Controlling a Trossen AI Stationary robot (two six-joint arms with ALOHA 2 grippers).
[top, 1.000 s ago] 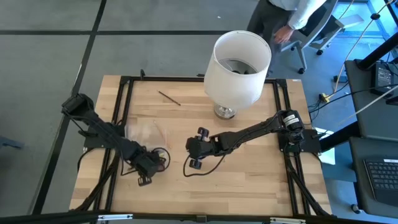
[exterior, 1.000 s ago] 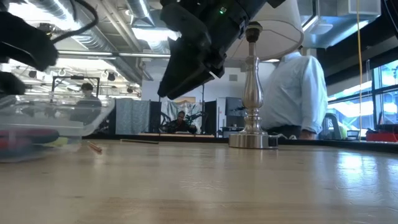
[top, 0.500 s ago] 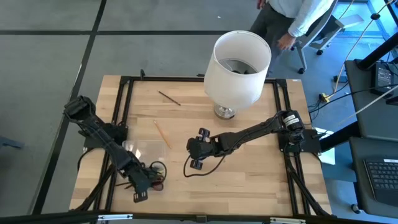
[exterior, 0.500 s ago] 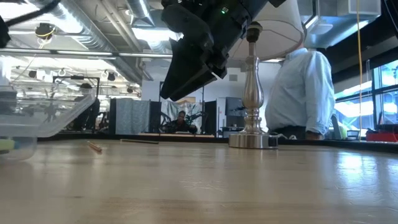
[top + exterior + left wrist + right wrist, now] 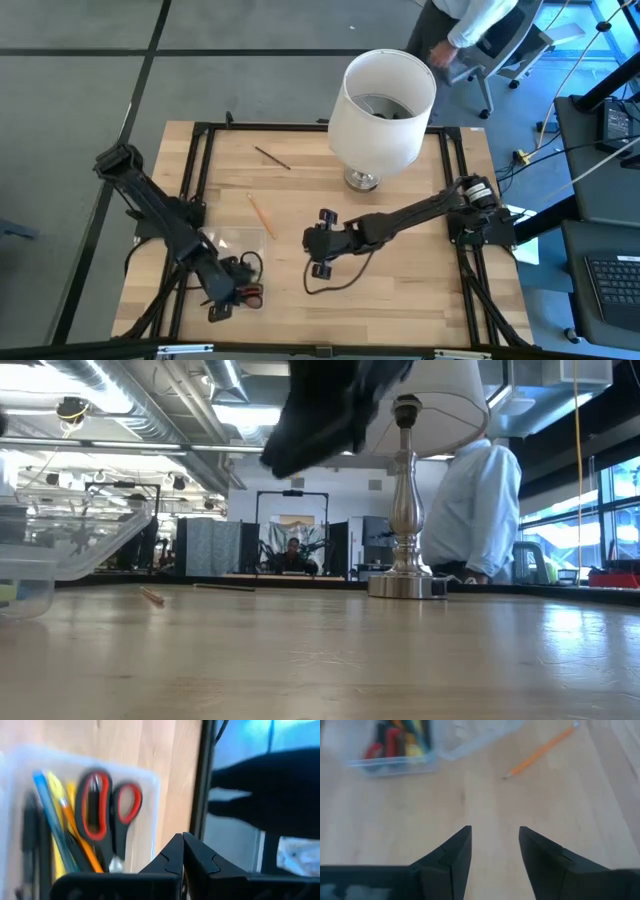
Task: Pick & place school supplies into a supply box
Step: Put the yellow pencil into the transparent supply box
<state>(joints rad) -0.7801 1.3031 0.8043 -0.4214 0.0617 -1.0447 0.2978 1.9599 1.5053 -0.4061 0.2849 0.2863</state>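
left gripper (image 5: 222, 303) at near-left table corner, fingers pressed together, holding nothing, beside supply box (image 5: 145, 805) with red-handled scissors (image 5: 107, 815) and pens inside. right gripper (image 5: 494, 851) mid-table, fingers parted, empty. orange pencil (image 5: 260, 215) and dark pencil (image 5: 271, 158) loose farther back.

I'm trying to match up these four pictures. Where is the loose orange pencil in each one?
High view: the orange pencil lies on the table left of centre, just beyond the clear box.
Low view: a short orange tip far left, beside the box.
Left wrist view: not in it; only the box with scissors and pens.
Right wrist view: at the top right.
Shared landmark: the clear box.
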